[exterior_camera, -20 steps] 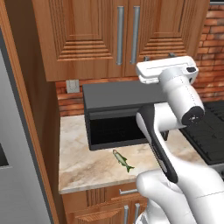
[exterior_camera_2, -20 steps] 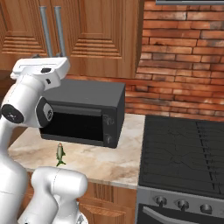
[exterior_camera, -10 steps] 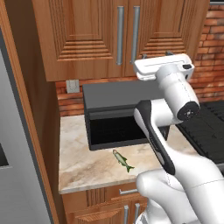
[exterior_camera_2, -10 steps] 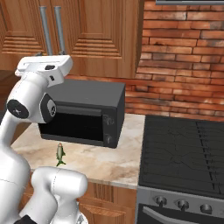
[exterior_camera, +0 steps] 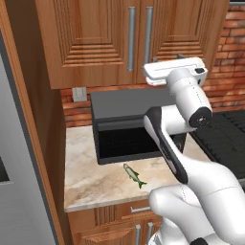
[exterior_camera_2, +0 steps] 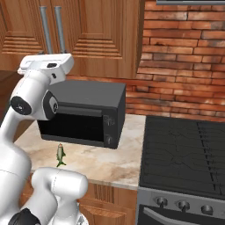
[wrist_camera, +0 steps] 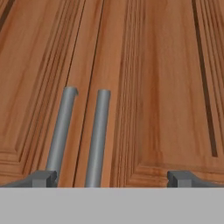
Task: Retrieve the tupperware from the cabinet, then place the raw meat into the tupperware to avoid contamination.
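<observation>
Hand view shows your gripper (wrist_camera: 112,178) spread wide and empty before the closed cabinet (wrist_camera: 166,87), whose stiff bar handles (wrist_camera: 97,135) stand ahead toward its left fingertip, so grasp one mid-bar, minding the microwave (exterior_camera: 129,124) below and the small, slippery-looking raw meat (exterior_camera: 135,175) lower still.

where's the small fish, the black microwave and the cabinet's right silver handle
small green fish (exterior_camera: 134,175): left base view, mid-body
big black microwave (exterior_camera_2: 83,92): right base view, top panel
right silver bar handle (wrist_camera: 97,138): hand view, mid-shaft

Arm raised, fingers (wrist_camera: 43,178) spread wide apart.
</observation>
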{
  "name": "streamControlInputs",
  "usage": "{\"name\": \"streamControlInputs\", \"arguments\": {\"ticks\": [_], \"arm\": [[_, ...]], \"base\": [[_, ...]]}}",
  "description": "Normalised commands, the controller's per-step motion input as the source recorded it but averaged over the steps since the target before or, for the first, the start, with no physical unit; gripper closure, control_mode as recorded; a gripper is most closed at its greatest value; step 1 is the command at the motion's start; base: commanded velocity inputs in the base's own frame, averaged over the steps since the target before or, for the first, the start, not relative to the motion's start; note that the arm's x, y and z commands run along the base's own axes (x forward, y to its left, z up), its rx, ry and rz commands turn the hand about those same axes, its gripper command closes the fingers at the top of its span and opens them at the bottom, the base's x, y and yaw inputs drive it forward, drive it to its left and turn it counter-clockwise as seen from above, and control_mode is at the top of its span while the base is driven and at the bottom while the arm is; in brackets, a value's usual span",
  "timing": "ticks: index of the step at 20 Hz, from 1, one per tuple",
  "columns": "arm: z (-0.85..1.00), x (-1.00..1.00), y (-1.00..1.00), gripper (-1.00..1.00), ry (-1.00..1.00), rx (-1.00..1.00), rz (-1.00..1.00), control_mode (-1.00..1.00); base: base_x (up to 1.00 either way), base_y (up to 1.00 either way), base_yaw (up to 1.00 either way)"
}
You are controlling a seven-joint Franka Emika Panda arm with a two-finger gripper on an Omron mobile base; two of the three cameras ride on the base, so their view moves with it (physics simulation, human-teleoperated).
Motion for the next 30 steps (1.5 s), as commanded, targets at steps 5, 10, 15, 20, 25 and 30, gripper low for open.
{"name": "streamControlInputs", "arguments": {"ticks": [5, 10, 15, 20, 25, 30], "arm": [[0.0, 0.2, 0.05, -1.0, 0.0, 0.0, 0.0, -1.0], [0.0, 0.18, 0.01, -1.0, 0.0, 0.0, 0.0, -1.0], [0.0, 0.18, 0.0, -1.0, 0.0, 0.0, 0.0, -1.0], [0.0, 0.19, 0.01, -1.0, 0.0, 0.0, 0.0, -1.0], [0.0, 0.18, 0.03, -1.0, 0.0, 0.0, 0.0, -1.0], [0.0, 0.18, 0.03, -1.0, 0.0, 0.0, 0.0, -1.0]], "base": [[0.0, 0.0, 0.0], [0.0, 0.0, 0.0], [0.0, 0.0, 0.0], [0.0, 0.0, 0.0], [0.0, 0.0, 0.0], [0.0, 0.0, 0.0]]}}
